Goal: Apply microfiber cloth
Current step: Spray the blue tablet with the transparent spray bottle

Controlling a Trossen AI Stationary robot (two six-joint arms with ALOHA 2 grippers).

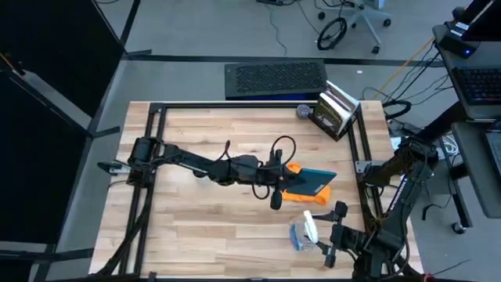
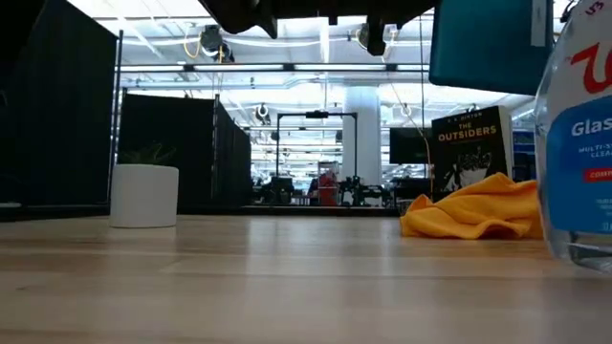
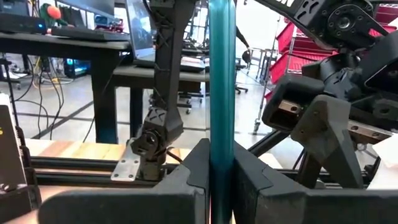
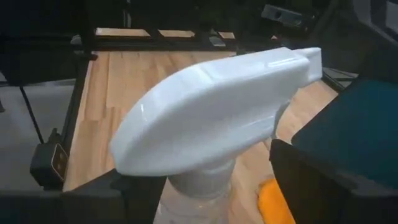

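Overhead, left fingers (image 3: 211,180) pinch the tablet (image 1: 315,181) edge above cloth (image 2: 475,208).

The microfiber cloth (image 2: 475,212) is bright orange, lying under the teal tablet (image 1: 315,182) clamped in the black left gripper (image 3: 211,180). Close to the black right gripper (image 1: 329,235), the clear spray bottle (image 1: 304,231) has a white head and blue label.

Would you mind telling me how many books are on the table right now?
Several: the books stand upright together near the table's far right corner, beyond the orange microfiber cloth. None seem hidden.
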